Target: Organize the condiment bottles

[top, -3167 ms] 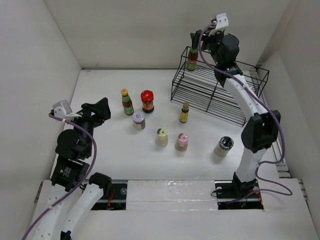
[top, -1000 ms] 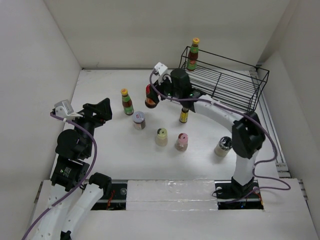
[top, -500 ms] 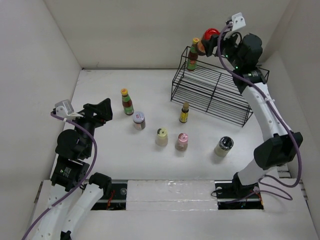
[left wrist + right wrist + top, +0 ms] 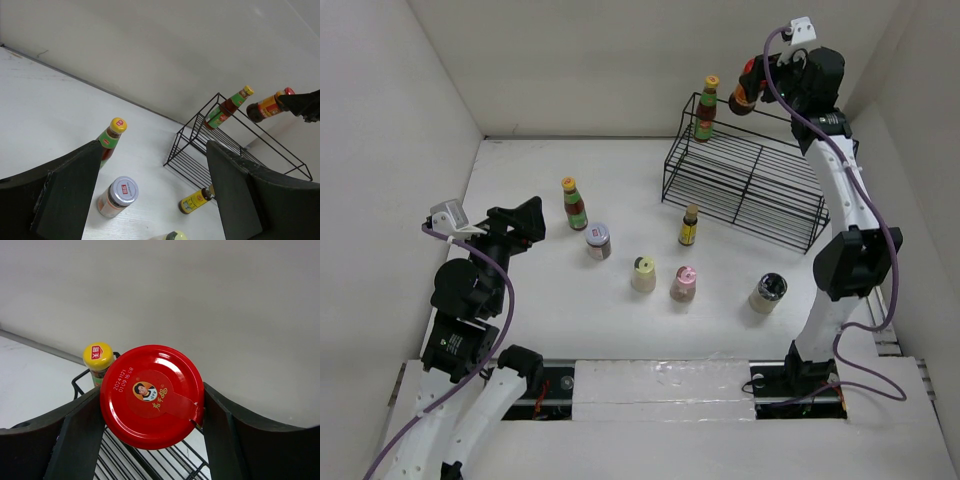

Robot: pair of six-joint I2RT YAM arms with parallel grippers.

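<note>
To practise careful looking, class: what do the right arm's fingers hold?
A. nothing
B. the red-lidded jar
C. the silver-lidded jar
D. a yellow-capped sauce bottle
B: the right wrist view shows the right fingers on both sides of the red-lidded jar, lifted above the black wire rack.

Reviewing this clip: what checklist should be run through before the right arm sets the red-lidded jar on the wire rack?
1. Grip: ok. The red-lidded dark jar sits between the right gripper fingers.
2. Jar upright: not ok. It leans compared with the standing yellow-capped slim bottle.
3. Gap to that bottle: ok, they are apart.
4. Jar above the black wire rack top tier: ok.
5. Landing spot: cannot tell, the lid hides it.
6. Left gripper: ok, open and far from the rack.
</note>
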